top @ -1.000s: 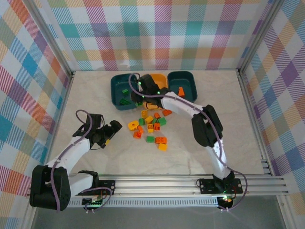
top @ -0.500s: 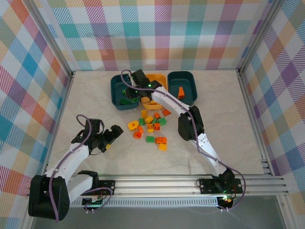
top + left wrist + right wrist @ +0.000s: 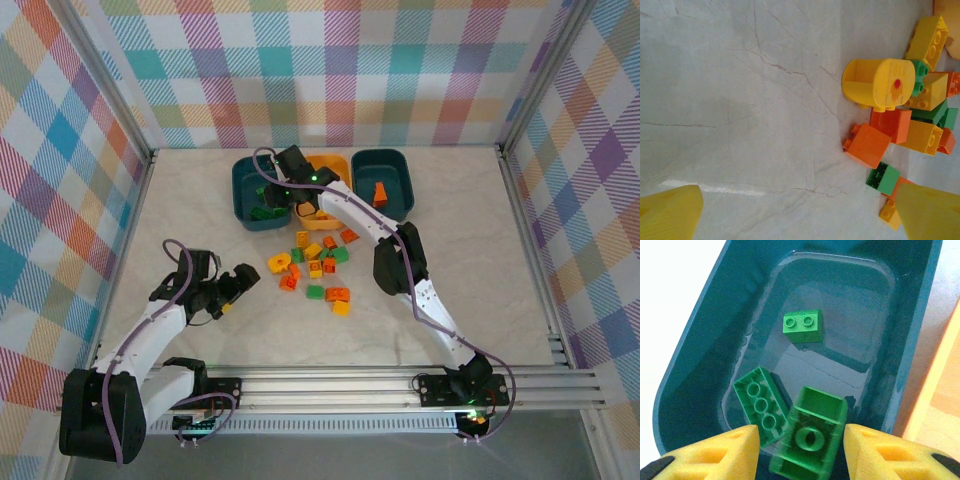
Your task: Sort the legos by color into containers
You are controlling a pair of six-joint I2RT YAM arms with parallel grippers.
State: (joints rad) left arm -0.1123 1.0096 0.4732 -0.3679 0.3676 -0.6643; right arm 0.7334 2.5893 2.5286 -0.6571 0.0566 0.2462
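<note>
Sorting in progress: the right gripper [image 3: 802, 440] hangs over the left dark teal tub [image 3: 700, 340], its yellow fingers [image 3: 725, 450] parted around a green brick [image 3: 812, 435] that shows its hollow underside. Two more green bricks [image 3: 802, 325] lie on the tub floor. The left gripper [image 3: 800, 215] stands wide open above the table [image 3: 740, 100], beside the loose legos [image 3: 315, 268]. A rounded yellow brick [image 3: 877, 82] carries a small red printed mark, too small to read.

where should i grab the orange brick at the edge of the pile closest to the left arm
Probably from above: pinch the orange brick across its studded side, which faces bare table, and the opposite face. The other pair looks blocked by a red brick against it.
</note>
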